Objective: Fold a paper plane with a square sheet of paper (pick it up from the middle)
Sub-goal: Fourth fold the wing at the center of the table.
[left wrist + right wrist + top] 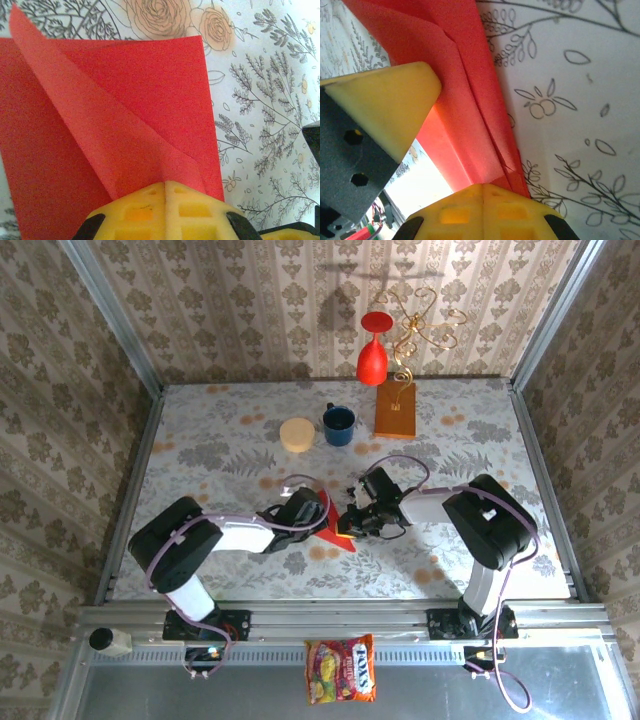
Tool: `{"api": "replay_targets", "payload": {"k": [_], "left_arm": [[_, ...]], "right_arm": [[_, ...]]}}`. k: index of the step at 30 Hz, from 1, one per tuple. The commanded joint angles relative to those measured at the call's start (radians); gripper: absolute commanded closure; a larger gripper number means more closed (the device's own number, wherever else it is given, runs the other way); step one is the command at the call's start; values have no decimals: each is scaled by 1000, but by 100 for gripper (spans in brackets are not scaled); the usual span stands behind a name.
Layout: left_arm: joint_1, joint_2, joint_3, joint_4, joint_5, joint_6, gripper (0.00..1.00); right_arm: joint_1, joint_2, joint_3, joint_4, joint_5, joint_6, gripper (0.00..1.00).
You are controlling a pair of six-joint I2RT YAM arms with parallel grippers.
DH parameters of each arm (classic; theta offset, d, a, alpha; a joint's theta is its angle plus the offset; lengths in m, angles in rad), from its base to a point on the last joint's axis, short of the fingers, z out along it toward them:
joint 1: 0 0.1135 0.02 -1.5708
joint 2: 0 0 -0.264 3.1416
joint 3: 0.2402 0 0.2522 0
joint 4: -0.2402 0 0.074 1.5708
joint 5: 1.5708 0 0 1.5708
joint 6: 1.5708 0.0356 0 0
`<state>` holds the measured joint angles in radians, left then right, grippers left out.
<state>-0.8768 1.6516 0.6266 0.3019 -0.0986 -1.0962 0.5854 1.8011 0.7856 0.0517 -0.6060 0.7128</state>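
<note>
Both arms are bent low and turned inward, so that the forearms lie almost in one line and the wrists are set face to face near the middle. The left gripper [322,517] is pointed to the right and the right gripper [348,523] to the left, with the tips held close together. In the left wrist view, its yellow pads [145,212] are seen pressed together, with the folded red paper [150,100] pinched at their tip. In the right wrist view, the right gripper's pads [510,212] are likewise closed on an edge of the paper. The left gripper's yellow finger [385,105] is seen just beside them.
</note>
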Motion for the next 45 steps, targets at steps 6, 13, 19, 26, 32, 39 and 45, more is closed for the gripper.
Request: {"api": "replay_targets", "payload": {"k": [6, 13, 19, 26, 32, 39, 45], "left_arm": [[102, 24, 5, -106, -47, 97, 100], [131, 20, 22, -116, -48, 125, 100], [169, 35, 42, -124, -56, 156, 100], [224, 48, 58, -135, -56, 196, 100], [271, 54, 52, -148, -67, 235, 100], [365, 57, 52, -168, -84, 293, 100], [377, -94, 42, -218, -42, 309, 100]], "right_arm": [[10, 130, -101, -142, 167, -43, 100], [8, 140, -116, -131, 171, -41, 100], [9, 149, -123, -122, 172, -39, 100], [9, 155, -129, -118, 175, -39, 100], [8, 161, -134, -110, 173, -38, 100], [9, 157, -138, -102, 171, -33, 100], [8, 162, -137, -93, 166, -35, 100]]}}
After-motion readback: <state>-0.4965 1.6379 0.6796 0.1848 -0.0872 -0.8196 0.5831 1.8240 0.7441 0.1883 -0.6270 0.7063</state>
